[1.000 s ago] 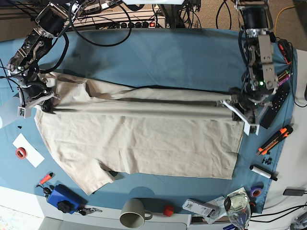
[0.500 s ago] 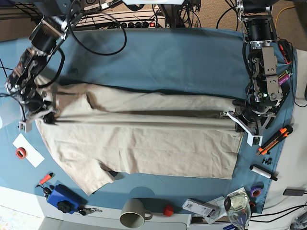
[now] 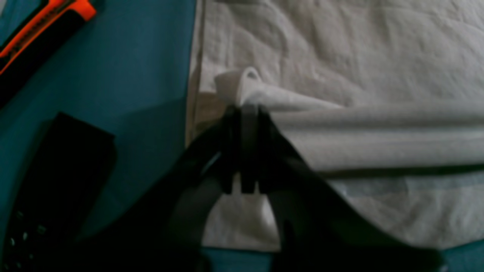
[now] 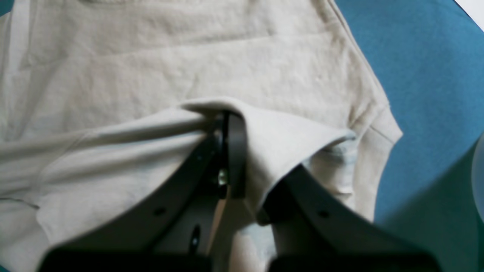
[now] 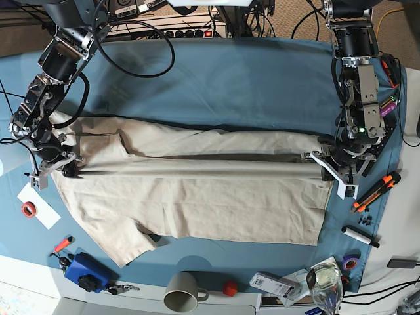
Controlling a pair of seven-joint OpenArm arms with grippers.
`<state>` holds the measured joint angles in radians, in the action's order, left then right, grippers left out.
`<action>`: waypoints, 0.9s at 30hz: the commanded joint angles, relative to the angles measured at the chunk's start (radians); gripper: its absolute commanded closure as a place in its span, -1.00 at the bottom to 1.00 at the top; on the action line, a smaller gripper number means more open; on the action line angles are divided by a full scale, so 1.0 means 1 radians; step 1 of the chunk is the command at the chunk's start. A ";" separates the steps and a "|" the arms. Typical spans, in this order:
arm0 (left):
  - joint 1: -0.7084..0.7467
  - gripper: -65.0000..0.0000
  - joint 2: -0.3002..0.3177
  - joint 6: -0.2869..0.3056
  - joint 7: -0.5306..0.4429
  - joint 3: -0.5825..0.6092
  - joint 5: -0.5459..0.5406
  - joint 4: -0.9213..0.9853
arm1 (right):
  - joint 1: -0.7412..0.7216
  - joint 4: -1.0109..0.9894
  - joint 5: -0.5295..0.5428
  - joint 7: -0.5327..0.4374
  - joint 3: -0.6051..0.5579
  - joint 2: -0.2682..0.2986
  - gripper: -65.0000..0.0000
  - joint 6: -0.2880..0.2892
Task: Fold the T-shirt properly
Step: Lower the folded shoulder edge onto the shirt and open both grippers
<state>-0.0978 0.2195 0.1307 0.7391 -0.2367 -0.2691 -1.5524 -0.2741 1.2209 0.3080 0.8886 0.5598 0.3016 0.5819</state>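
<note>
Nearest you, along the table's front edge: a beige ceramic mug (image 5: 182,291). Beyond it, your large wrinkled beige cotton T-shirt (image 5: 197,190) lies spread across the blue-teal tablecloth (image 5: 223,79), with a long fold ridge running across its middle. At the ridge's hem end, the left gripper (image 3: 245,113) has its black jaws nearly closed, pinching the folded edge. At the sleeve end, the right gripper (image 4: 242,124) likewise grips a raised flap, jaws close together.
</note>
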 commanded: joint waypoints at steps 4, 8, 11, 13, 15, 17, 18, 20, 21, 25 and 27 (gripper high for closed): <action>-0.036 0.48 0.016 -0.006 -0.023 -0.008 0.016 -0.016 | -0.026 0.015 0.001 -0.056 0.003 0.029 0.38 -0.011; -0.080 0.48 0.017 -0.006 0.018 -0.008 0.016 -0.016 | -0.037 0.015 0.001 -0.049 0.003 0.029 0.36 -0.016; -0.125 0.48 0.017 -0.007 0.151 -0.008 0.015 -0.019 | -0.048 0.024 0.011 0.011 0.005 0.031 0.37 -0.019; -0.151 0.47 0.017 -0.007 0.232 -0.009 0.015 -0.026 | -0.047 0.050 0.043 0.039 0.005 0.031 0.37 -0.019; -0.158 0.36 0.020 -0.009 0.278 -0.009 0.015 -0.042 | -0.047 0.090 0.060 0.066 0.005 0.031 0.37 -0.019; -0.148 0.17 0.029 -0.019 0.301 -0.009 0.015 -0.060 | -0.047 0.138 0.061 0.095 0.005 0.031 0.37 -0.019; -0.143 0.09 0.033 -0.024 0.318 -0.009 0.015 -0.066 | -0.047 0.160 0.061 0.116 0.005 0.032 0.37 -0.019; -0.129 0.03 0.038 -0.034 0.348 -0.020 0.014 -0.076 | -0.047 0.187 0.061 0.144 0.005 0.033 0.37 -0.019; -0.119 0.03 0.039 -0.033 0.357 -0.030 0.009 -0.078 | -0.047 0.188 0.061 0.155 0.005 0.035 0.37 -0.019; -0.065 0.03 0.038 0.000 0.368 -0.106 -0.123 -0.082 | -0.037 0.187 0.066 0.167 0.010 0.047 0.37 -0.022; -0.037 0.03 0.036 0.028 0.367 -0.153 -0.183 -0.082 | -0.036 0.187 0.066 0.176 0.025 0.047 0.37 -0.023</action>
<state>-0.1158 0.2436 0.1581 1.1191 -0.3847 -0.4465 -1.6154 -0.2886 1.3895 0.3603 1.0859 0.5816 0.3271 0.5606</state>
